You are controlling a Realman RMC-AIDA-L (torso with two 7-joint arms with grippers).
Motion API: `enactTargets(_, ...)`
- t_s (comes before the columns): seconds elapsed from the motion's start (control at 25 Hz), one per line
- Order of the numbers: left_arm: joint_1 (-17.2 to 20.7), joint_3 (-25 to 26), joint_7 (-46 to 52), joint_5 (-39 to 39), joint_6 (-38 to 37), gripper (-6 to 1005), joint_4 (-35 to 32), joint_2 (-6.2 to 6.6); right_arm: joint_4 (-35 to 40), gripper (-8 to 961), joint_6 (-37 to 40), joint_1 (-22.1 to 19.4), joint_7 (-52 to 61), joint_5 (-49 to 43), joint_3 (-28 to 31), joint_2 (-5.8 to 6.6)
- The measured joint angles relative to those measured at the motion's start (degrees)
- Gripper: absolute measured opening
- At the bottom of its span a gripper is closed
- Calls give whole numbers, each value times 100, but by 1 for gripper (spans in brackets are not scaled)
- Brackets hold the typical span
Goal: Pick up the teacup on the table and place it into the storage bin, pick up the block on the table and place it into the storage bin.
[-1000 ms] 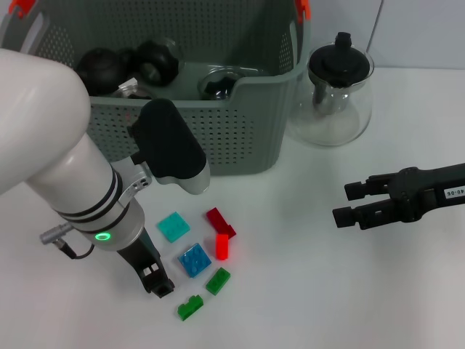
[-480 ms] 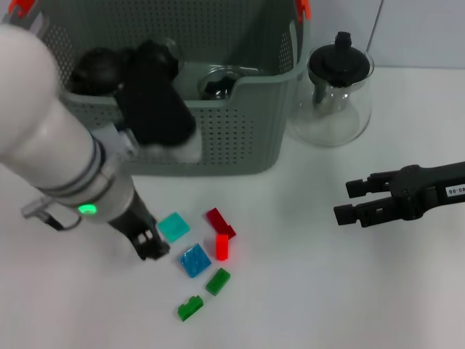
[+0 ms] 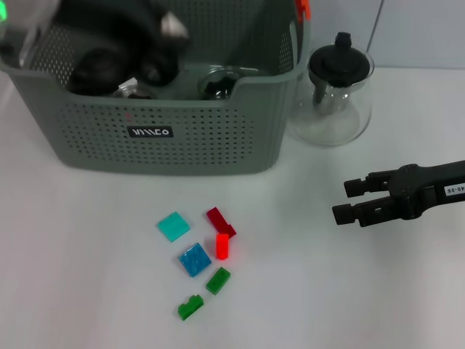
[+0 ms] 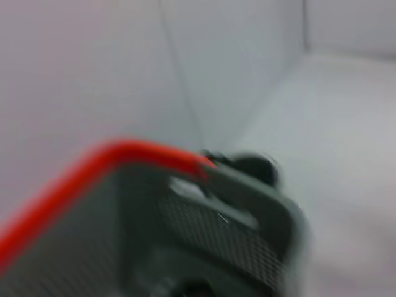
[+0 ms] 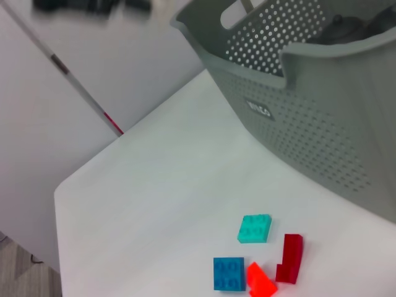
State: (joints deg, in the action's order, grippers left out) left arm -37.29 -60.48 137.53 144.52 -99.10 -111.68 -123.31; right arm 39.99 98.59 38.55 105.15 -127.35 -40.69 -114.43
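White tabletop (image 3: 378, 291), plain pale wall behind. Right gripper (image 3: 346, 202): black, low over bare tabletop at the right side, jaws apart, holding and touching nothing. Storage bin (image 3: 218, 149): grey, perforated, orange clips, black label; well off from the right jaws, across the tabletop toward the far left, with dark rounded items inside. Glass teapot (image 3: 338, 98): black lid, just beside the bin, beyond the right jaws. Loose blocks on the tabletop between the bin and the near edge, well apart from the right jaws: teal block (image 3: 174, 226), blue block (image 3: 195, 259), dark red block (image 3: 219, 221), bright red block (image 3: 222, 246), two green blocks (image 3: 217, 281). Left gripper: a dark blur over the bin; jaws' state cannot be told.
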Motion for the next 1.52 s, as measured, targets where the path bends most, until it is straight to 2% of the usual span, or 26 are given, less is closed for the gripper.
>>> enactTargets(0.16,-616,194,78,679,697,427,1050,249,-1,946,2,-8,-7,1,0,0)
enactTargets(0.24,-944,265,116,1008,1072,429,1854,399,6,946,7,-19,-10,0,0,0)
enactTargets(0.44,-1612,441,157,1253,1665,434,3779,782,1,946,10,-18,-12,-2,-27,0)
enactTargets(0.52,-1784,450,172,1371,1877,436,4341,875,-5,946,11,-21,-12,-3,-35,0)
enactTargets(0.64,-1935,429,176,1587,2079,439,4877,909,-13,946,11,-22,-12,-4,-33,5)
enactTargets(0.84,-2003,366,187,1914,2273,445,5167,835,-15,946,11,-21,-13,-5,-38,9)
enactTargets(0.96,-2038,328,204,1921,2357,448,5411,863,-11,946,11,-7,-24,-5,-45,8)
enactTargets(1.52,-2007,233,200,1930,2527,462,5631,905,-40,945,11,40,-48,-18,-53,0)
